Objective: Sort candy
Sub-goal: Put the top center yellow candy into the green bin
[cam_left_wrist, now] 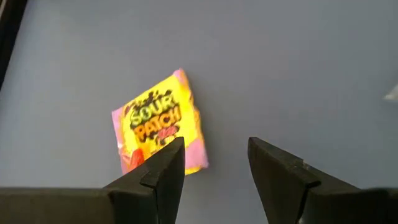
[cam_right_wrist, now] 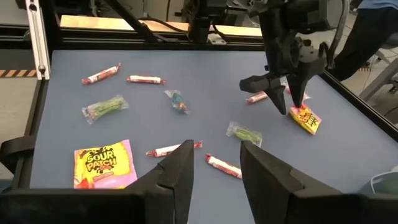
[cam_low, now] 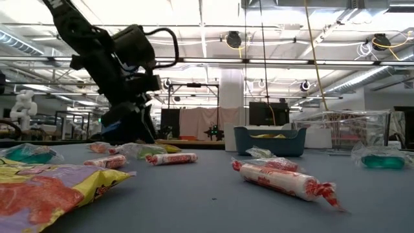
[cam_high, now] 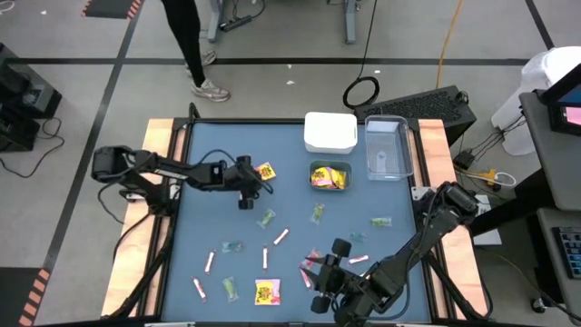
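Note:
The candy lies scattered on the blue table. There are yellow packets, pink-white sticks and green clear-wrapped pieces. One yellow packet lies flat just beyond my left gripper. That gripper slants down over the table, open and with nothing in it. My right gripper hovers near the table's front edge. It is open with nothing between its fingers and points across the candy toward the left arm.
A white container and a clear one stand at the far edge. A teal container in front of them holds yellow packets. A person stands on the floor beyond the table.

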You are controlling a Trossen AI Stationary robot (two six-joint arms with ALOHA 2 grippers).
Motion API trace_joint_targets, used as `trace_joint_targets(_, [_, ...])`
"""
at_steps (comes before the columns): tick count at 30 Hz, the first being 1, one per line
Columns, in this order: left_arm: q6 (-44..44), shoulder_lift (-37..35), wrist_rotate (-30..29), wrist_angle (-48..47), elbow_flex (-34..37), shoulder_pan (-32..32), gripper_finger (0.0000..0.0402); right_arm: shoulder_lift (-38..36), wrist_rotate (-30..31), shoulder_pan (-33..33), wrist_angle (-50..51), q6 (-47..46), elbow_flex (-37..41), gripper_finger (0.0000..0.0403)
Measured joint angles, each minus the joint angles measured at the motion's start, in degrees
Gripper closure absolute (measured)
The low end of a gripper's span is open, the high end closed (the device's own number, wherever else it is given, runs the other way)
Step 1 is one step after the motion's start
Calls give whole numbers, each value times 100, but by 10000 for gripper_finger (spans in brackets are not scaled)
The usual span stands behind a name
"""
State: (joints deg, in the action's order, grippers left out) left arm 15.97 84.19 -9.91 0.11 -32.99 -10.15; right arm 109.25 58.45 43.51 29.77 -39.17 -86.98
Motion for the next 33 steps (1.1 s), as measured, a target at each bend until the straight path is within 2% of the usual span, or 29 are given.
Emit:
trace_joint_targets(4, [112, 185, 26, 167, 0, -141, 226, 2, 4, -16, -7, -18, 0, 282])
trace_joint_targets(8, [146, 460, 128, 325, -2, -312, 255, 2, 5, -31, -118, -38, 0, 282])
trace_joint_targets(14, [149, 711, 241, 610, -9, -380, 324, 2, 44, -37, -170, -11, -7, 282])
trace_joint_targets(17, [148, 678, 196, 626, -9, -359, 376, 8, 204, -47, -174, 1, -7, 282])
trace_joint_targets(19, [126, 617, 196, 617, -6, -361, 394, 66, 314, -90, -197, -3, -9, 282])
trace_joint_targets(23, [97, 445, 231, 524, -1, -227, 394, 366, 316, -278, -217, 183, -9, 282])
trace_joint_targets(27, [86, 121, 253, 278, 0, 180, 398, 766, 319, -585, -280, 651, -9, 275])
trace_joint_targets(33, [85, -561, 264, -45, 0, 1002, 398, 1242, 286, -1102, -531, 1669, -4, 223])
